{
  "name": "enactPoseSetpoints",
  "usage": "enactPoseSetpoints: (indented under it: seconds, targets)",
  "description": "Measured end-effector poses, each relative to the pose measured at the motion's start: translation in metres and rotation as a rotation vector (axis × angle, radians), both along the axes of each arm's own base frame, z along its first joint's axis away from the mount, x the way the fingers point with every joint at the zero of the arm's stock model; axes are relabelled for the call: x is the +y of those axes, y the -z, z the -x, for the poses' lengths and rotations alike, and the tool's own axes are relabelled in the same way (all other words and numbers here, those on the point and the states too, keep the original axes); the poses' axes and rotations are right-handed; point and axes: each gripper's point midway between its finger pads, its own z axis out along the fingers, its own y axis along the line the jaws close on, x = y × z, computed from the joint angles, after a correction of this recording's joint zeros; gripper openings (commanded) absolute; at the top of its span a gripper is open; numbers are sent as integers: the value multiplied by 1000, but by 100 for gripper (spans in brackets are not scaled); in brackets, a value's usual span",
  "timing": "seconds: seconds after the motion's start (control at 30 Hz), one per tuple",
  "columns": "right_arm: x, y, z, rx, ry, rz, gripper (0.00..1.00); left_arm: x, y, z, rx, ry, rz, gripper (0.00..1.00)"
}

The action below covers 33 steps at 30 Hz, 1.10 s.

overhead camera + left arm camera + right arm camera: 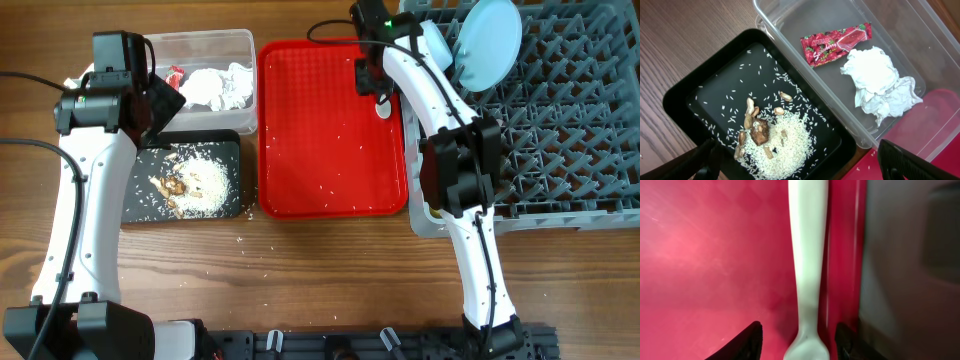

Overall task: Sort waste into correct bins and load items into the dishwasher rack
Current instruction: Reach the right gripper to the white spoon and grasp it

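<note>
1. Wooden table (300, 262): red tray (330, 170) at centre, white utensil (807, 255) near its 2 o'clock edge.
2. Right gripper (799, 335) open, fingers either side of the utensil, gripping nothing.
3. Left gripper (795, 144) wide open, empty, above black tray (685, 100) of rice (805, 135).

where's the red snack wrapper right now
In the left wrist view, the red snack wrapper lies inside the clear tub, beside the crumpled napkins; the black tray sits alongside.
</note>
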Motion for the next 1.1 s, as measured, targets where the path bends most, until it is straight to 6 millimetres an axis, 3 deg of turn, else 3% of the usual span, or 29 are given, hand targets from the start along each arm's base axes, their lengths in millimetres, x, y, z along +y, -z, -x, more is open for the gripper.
enactPoseSetpoints:
  seconds: [0.2, 0.57, 0.7, 0.83, 1.0, 1.1]
  targets:
    - [-1, 4, 2, 12, -3, 4, 37, 0, 0, 0, 0, 0, 1, 100]
    - [3, 16, 8, 57, -21, -13, 34, 0, 0, 0, 1, 0, 0, 100]
    - [5, 16, 10, 63, -31, -16, 21, 0, 0, 0, 0, 0, 0, 100]
    - [10, 17, 18, 91, -49, -17, 17, 0, 0, 0, 0, 0, 1, 100]
    - [25, 18, 34, 133, -94, -1, 4, 0, 0, 0, 0, 0, 0, 100]
    - [37, 18, 45, 163, -123, -5, 4, 0, 0, 0, 0, 0, 0, 100]
